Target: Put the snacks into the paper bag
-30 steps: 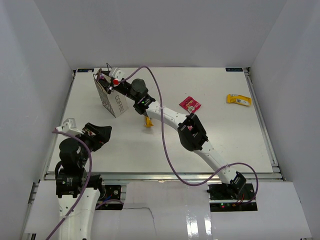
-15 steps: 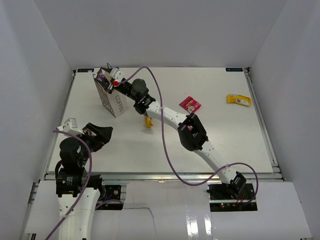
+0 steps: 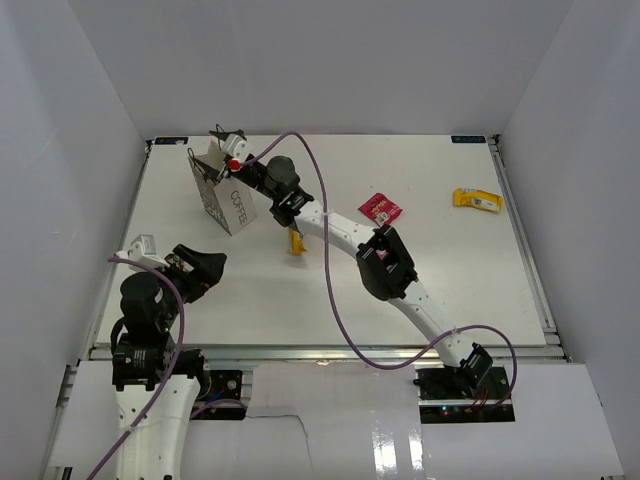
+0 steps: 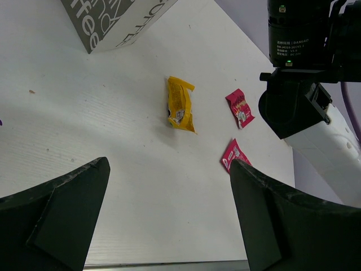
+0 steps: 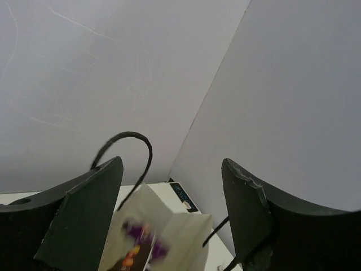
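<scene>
Shifting a little since a moment ago, the paper bag [image 3: 228,203] now sits right under the right end effector [image 5: 170,164], whose fingers [image 5: 84,214] are wide apart and empty; a blurry snack [image 5: 144,248] seems to lie inside the bag, so I think one drop is done. The right arm [image 3: 385,265] stretches far over the desk [image 3: 450,270]. The left end effector [image 4: 169,164] hangs wide and empty, with a yellow packet [image 4: 180,104] ahead of it and two red packets [image 4: 240,107] [image 4: 233,154] farther on.
</scene>
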`<act>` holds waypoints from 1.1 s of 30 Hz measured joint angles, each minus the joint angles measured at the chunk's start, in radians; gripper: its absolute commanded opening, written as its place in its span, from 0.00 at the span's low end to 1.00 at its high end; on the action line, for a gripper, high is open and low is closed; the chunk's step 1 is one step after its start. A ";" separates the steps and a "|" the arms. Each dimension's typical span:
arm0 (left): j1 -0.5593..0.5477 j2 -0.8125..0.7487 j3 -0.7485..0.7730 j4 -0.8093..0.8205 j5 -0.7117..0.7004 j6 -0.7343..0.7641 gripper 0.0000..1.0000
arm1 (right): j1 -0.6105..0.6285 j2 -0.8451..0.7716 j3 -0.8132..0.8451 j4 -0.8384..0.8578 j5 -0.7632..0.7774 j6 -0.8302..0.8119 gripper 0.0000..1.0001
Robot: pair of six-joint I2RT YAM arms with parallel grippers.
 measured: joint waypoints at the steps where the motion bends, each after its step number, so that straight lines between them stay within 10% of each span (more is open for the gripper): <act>1: 0.000 0.000 0.000 0.000 0.000 0.000 0.98 | -0.002 0.000 0.000 0.000 0.000 0.000 0.77; 17: 0.000 0.057 0.023 -0.014 -0.058 -0.004 0.90 | -0.033 -0.096 -0.110 -0.060 -0.105 0.109 0.89; 25: 0.000 0.466 0.138 -0.062 -0.178 0.039 0.95 | -0.219 -0.496 -0.407 -0.374 -0.450 0.191 0.90; 33: 0.018 0.787 0.225 -0.102 -0.318 0.128 0.97 | -0.481 -0.843 -0.762 -0.896 -0.658 -0.055 0.91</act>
